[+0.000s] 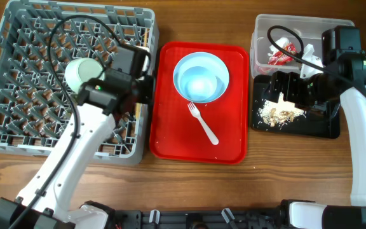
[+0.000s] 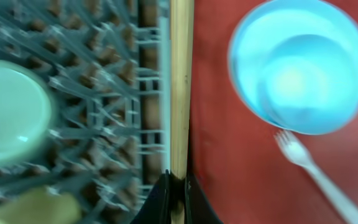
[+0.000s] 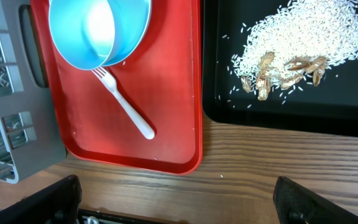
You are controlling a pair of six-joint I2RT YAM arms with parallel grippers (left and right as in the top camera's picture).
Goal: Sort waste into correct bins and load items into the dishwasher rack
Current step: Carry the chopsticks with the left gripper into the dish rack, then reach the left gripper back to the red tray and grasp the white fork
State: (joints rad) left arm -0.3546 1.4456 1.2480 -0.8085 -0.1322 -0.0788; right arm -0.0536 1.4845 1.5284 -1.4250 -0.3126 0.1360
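Observation:
My left gripper [image 2: 178, 188] is shut on the wooden chopsticks [image 2: 180, 87] and holds them along the right edge of the grey dishwasher rack [image 1: 18, 83]. A yellow-green cup [image 1: 80, 73] lies in the rack. Stacked pale blue bowls [image 1: 201, 76] and a white fork [image 1: 203, 124] sit on the red tray [image 1: 170, 133]. My right gripper [image 3: 179, 199] is wide open and empty above the table, by the black tray [image 1: 326, 127] that holds the crumbs [image 1: 281, 112]. The red-and-white wrapper [image 1: 283, 55] lies in the clear tub [image 1: 262, 25]. No plate shows.
The rack's right wall [image 2: 161, 74] runs close against the red tray's left rim [image 2: 204, 124]. The red tray [image 3: 166, 81] and the black tray [image 3: 291, 106] lie side by side with a narrow gap. Bare wooden table [image 1: 284, 172] runs along the front.

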